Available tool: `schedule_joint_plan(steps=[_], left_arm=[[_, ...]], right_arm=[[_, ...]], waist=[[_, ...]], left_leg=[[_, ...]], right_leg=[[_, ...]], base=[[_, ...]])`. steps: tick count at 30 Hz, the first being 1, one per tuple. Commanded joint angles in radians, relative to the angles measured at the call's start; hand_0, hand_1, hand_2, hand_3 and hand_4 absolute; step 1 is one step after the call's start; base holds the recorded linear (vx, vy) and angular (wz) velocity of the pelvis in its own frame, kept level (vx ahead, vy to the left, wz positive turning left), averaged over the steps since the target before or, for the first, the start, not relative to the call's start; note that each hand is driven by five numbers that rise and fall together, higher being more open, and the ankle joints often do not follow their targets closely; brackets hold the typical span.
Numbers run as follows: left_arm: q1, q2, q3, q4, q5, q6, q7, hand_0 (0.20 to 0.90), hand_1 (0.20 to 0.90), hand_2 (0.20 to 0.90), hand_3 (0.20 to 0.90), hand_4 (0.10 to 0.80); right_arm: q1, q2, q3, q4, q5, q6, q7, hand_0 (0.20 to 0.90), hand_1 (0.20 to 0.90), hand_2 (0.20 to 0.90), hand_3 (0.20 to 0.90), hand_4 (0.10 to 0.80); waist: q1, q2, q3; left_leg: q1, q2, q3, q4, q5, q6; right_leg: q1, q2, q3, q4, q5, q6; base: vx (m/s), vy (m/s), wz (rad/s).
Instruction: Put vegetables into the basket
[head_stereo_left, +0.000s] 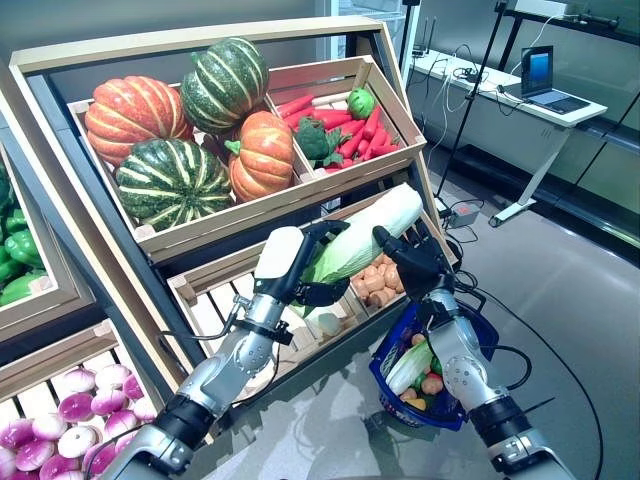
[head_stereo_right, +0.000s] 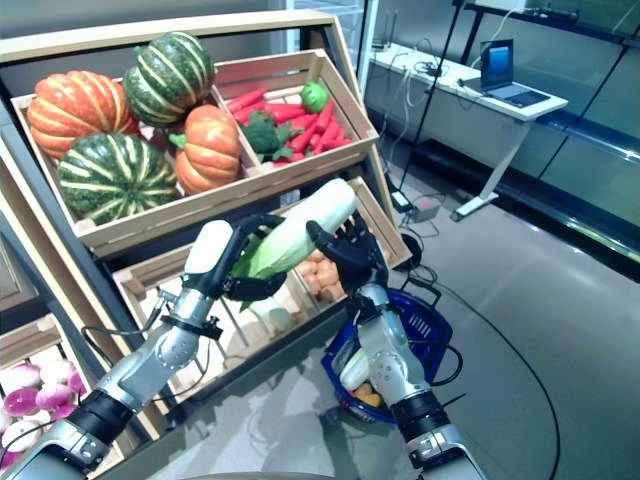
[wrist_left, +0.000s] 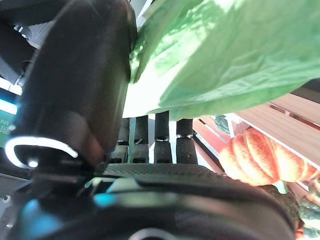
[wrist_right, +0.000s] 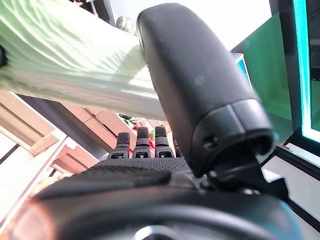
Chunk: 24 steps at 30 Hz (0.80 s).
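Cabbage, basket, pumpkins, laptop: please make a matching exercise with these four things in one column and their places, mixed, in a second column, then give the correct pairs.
Things:
1. cabbage
2. basket
3. pumpkins
4. laptop

Places:
A. on the white desk at the back
B. in the top crate of the shelf
C. held up between the left hand and the right hand
D. on the floor below the right arm, with vegetables inside

Pairs: 1-C, 2-D, 3-B, 4-A
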Motion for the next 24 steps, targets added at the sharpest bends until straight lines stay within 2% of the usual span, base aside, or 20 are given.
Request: schedule_joint_plan(steps=[1,4,5,6,12,24], left_arm=[[-0.215,-0.013,-0.155,-0.084,0.116,-0.253,0.02,0.3,0.3,0.3,0.3,0.4],[-0.218,-0.01,-0.182,-0.084,0.143,-0.26,0.03,0.3,0.3,0.3,0.3,0.4],[-0.22,-0.007,-0.193,-0.086,0.15,-0.261,0.026,0.3,0.3,0.3,0.3,0.4],[-0.223,-0.006,-0.2,-0.085,0.149,-0.259,0.023,0.3,0.3,0.3,0.3,0.4],[-0.224,-0.001,-0.219,-0.079,0.15,-0.257,0.029,0.3,0.3,0.3,0.3,0.4],[-0.211,0.003,-0.204,-0.064,0.143,-0.247,0.055,0.3,0.3,0.3,0.3,0.4]], right_arm=[[-0.221,0.004,-0.061,-0.03,-0.018,-0.061,-0.014,0.9,0.9,0.9,0.9,0.8],[-0.227,0.004,-0.054,-0.023,-0.018,-0.062,-0.004,0.9,0.9,0.9,0.9,0.8],[-0.231,0.003,-0.049,-0.021,-0.02,-0.069,0.003,0.436,0.436,0.436,0.436,0.491],[-0.235,0.001,-0.047,-0.018,-0.017,-0.071,0.007,0.3,0.3,0.3,0.3,0.4],[-0.246,0.003,-0.036,-0.016,-0.018,-0.077,0.019,0.3,0.3,0.3,0.3,0.4],[-0.239,0.0,-0.052,-0.023,0.002,-0.087,0.024,0.3,0.3,0.3,0.3,0.4]], waist=[[-0.008,0.002,-0.068],[-0.009,0.002,-0.069],[-0.009,0.002,-0.07],[-0.009,0.002,-0.07],[-0.008,0.003,-0.068],[-0.008,0.004,-0.069]], left_leg=[[-0.018,-0.026,-0.03,0.001,-0.077,0.025],[-0.019,-0.026,-0.03,0.001,-0.077,0.026],[-0.02,-0.027,-0.031,0.001,-0.077,0.026],[-0.021,-0.027,-0.032,0.001,-0.078,0.026],[-0.021,-0.026,-0.032,0.001,-0.077,0.026],[-0.023,-0.023,-0.032,0.001,-0.076,0.024]], right_leg=[[0.006,-0.009,0.029,0.013,-0.02,-0.032],[0.005,-0.009,0.032,0.012,-0.021,-0.031],[0.004,-0.008,0.034,0.012,-0.021,-0.031],[0.004,-0.008,0.035,0.012,-0.021,-0.031],[0.003,-0.008,0.038,0.013,-0.021,-0.03],[0.0,-0.007,0.039,0.013,-0.022,-0.031]], base=[[0.0,0.0,0.0],[0.0,0.0,0.0],[0.0,0.0,0.0],[0.0,0.0,0.0],[0.0,0.0,0.0],[0.0,0.0,0.0]])
